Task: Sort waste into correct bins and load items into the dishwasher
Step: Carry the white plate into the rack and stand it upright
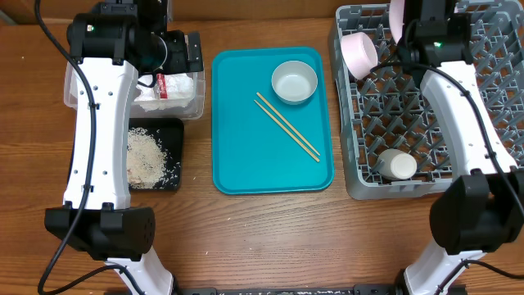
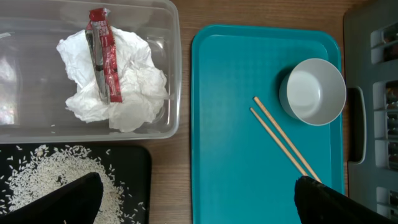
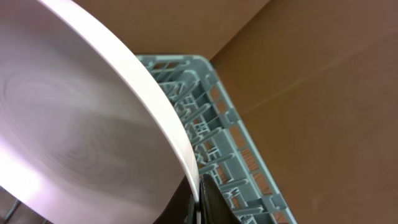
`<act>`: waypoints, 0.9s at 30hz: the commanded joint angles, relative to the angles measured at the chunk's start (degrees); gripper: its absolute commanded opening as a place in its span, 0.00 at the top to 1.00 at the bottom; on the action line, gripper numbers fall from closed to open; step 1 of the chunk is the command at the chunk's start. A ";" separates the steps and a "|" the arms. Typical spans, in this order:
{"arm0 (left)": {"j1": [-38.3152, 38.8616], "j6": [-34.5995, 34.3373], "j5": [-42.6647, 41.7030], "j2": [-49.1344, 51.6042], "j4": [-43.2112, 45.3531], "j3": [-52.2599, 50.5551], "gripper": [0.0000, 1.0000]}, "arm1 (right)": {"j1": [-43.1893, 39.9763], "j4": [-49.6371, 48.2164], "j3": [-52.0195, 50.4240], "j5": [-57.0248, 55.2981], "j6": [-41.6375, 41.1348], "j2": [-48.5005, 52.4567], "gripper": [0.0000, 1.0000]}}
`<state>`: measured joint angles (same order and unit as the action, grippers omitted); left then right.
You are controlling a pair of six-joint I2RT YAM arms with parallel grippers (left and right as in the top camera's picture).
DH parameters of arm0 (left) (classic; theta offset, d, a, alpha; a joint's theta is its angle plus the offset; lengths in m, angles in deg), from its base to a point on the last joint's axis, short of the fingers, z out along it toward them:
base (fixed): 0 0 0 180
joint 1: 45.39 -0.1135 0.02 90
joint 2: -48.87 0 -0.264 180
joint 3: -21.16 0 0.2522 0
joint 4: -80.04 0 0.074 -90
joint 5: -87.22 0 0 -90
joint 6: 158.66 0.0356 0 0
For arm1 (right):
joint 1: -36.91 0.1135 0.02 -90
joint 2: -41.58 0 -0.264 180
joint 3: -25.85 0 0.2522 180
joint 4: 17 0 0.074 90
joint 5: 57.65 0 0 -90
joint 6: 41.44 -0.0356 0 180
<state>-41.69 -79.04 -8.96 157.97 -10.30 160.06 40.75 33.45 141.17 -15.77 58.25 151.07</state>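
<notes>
Tissue (image 2: 124,87) and red wrapper (image 2: 102,53) sit in the clear tub (image 2: 174,37) left of the teal tray (image 2: 230,124), with rice (image 2: 43,171) in the black tray (image 2: 134,162) also left of it. The left jaws are spread wide, empty. On the teal tray are a white bowl (image 2: 313,91) and chopsticks (image 2: 283,143). Right of it, the rack (image 1: 348,164) holds a pink bowl (image 1: 359,53) and a cup (image 1: 399,165) — right jaws clamped on the plate (image 3: 74,124).

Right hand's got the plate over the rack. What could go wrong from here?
The plate is pinched only at its rim by the right hand; it could slip or tip onto the dish rack. The chopsticks lie flat beside the bowl; grabbing them may knock it.
</notes>
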 commanded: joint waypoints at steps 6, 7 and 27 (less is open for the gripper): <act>0.07 0.52 0.42 -0.22 0.09 0.59 0.00 | -0.07 2.99 0.07 1.07 -9.62 2.49 0.96; 0.07 0.52 0.42 -0.22 0.11 0.59 0.00 | -0.07 3.32 0.07 1.09 -10.91 2.58 0.96; 0.07 0.52 0.39 -0.22 0.09 0.59 0.00 | -0.70 3.23 0.07 -0.66 -21.97 7.34 0.96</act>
<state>-41.69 -79.04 -8.96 157.97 -10.30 160.06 40.18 36.86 141.17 -16.42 39.89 157.19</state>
